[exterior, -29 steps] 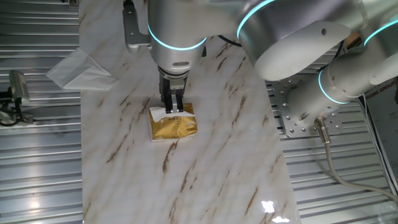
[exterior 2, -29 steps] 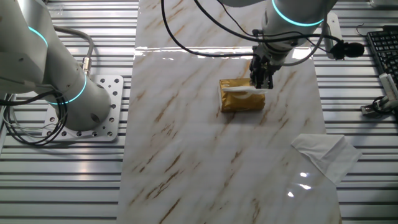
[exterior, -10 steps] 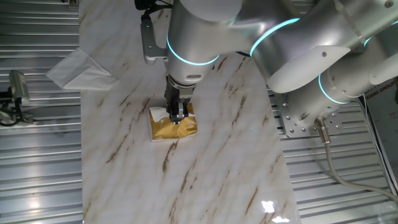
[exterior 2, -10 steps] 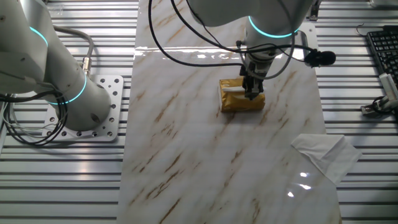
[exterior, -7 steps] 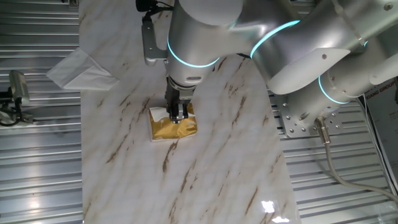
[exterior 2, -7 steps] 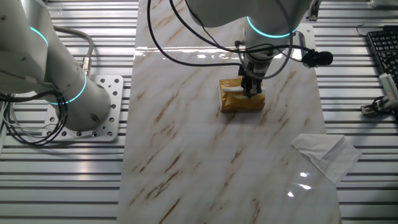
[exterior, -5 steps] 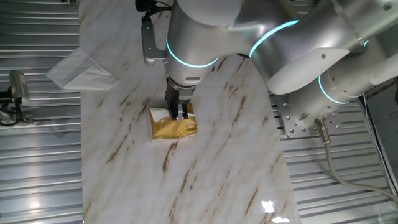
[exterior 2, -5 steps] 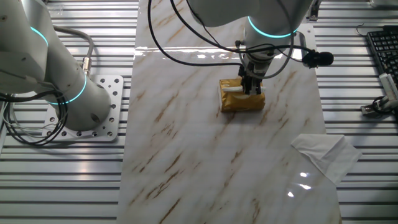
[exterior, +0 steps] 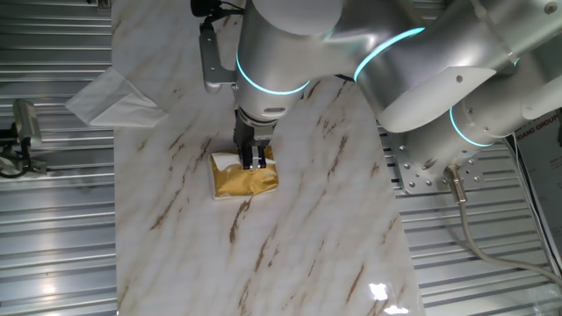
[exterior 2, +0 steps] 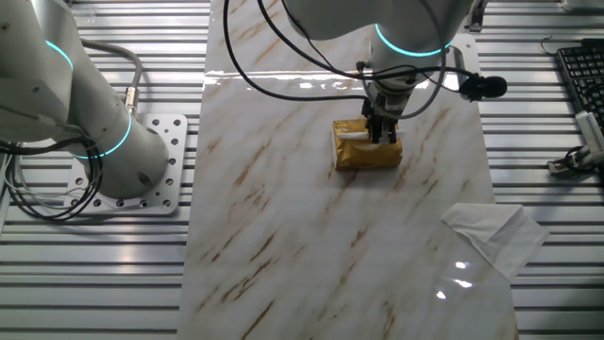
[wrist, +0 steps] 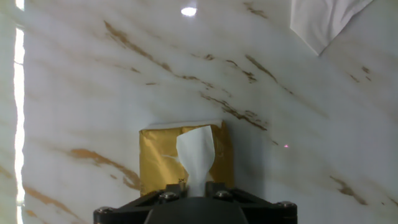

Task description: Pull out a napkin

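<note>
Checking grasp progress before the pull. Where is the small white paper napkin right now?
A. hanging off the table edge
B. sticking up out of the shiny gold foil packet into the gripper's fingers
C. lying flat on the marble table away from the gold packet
B: the hand view shows the small white paper napkin rising from the shiny gold foil packet into the gripper.

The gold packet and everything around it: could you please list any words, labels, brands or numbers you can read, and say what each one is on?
None can be read with confidence.
gold packet: no print visible in any view.
napkin in the gripper: plain white.
larger tissue: plain white.
Red lettering at the frame edge beside the robot: cut off and too blurred to read.
Keyboard: keys too small to read.
</note>
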Motion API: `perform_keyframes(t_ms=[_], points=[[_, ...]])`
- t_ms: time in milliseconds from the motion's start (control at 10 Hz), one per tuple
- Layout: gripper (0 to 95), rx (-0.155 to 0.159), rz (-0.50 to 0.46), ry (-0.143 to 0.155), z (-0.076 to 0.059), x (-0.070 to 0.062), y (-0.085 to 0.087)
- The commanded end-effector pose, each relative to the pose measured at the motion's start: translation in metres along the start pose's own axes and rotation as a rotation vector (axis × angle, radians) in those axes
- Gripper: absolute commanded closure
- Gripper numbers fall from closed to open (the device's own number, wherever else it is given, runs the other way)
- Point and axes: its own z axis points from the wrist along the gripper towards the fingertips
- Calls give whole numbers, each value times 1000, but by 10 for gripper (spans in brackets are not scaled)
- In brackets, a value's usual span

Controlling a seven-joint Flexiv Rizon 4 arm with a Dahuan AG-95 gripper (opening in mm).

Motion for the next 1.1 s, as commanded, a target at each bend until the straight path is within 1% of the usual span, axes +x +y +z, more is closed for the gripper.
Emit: perform_keyframes(t_ms=[100,200,300,500,600,800,900,1000,1100], points=[[950,-3,-19,34,-12,-1,-1],[950,-9,-30,56,-24,-2,-2],[950,-15,-32,64,-29,-2,-2],[950,-25,-31,73,-38,-2,-1],[950,-25,-30,81,-41,-2,-1],[950,-25,-27,100,-51,-1,0],[950,-22,-24,115,-57,0,1],[950,-8,-22,124,-62,1,1],[950,13,-23,124,-64,1,2]])
